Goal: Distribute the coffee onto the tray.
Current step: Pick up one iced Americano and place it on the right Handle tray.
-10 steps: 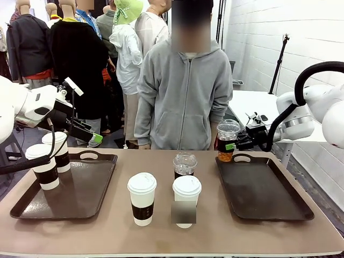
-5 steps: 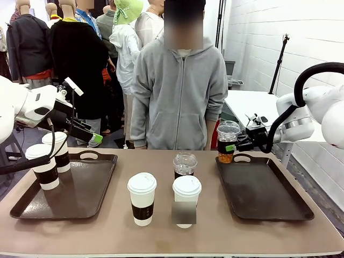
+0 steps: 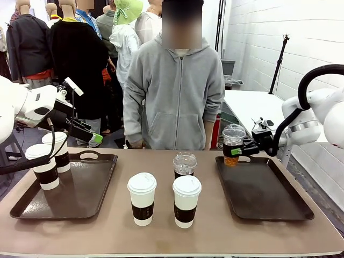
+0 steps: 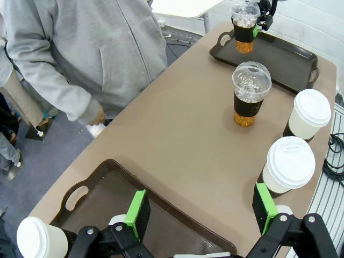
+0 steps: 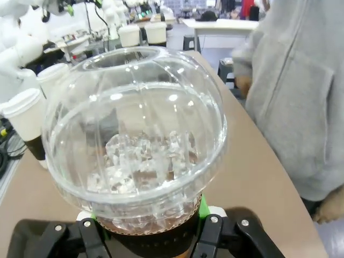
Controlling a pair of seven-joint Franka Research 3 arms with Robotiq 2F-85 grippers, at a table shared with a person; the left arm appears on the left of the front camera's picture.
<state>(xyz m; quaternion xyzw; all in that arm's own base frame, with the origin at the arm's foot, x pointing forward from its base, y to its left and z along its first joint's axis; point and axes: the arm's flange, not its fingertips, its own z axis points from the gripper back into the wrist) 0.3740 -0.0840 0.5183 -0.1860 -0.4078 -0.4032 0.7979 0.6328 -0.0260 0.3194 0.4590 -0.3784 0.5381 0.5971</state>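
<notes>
We have the right pincer (image 3: 240, 149) pinching one clear dome-lidded cup (image 3: 233, 144) by its dark sleeve band, a green pad pressed to either side. The cup sits upright over the far-left corner of the right tray (image 3: 269, 199), beside the handle slot; we cannot tell whether its base touches the tray floor. The left pincer (image 4: 200, 210) is spread and empty over the left tray (image 3: 80, 193), where two white lidded cups (image 3: 45, 166) stand at the left side. On the bare surface (image 3: 107, 231) between the trays are the second clear cup (image 3: 185, 164) and, just in front of it, two more white cups (image 3: 142, 198). We judge the held cup fairly heavy for its thin wall, with amber liquid and ice inside and what looks like an opening at the top of the dome, so a tilt or jolt could spill it. The bare plastic is probably slick and would buckle under a hard squeeze, so the sleeve band is the place to hold it, kept level. The paper cups look stiffer, but their lids might pop if pinched near the rim; we would take them at the brown sleeve too.
</notes>
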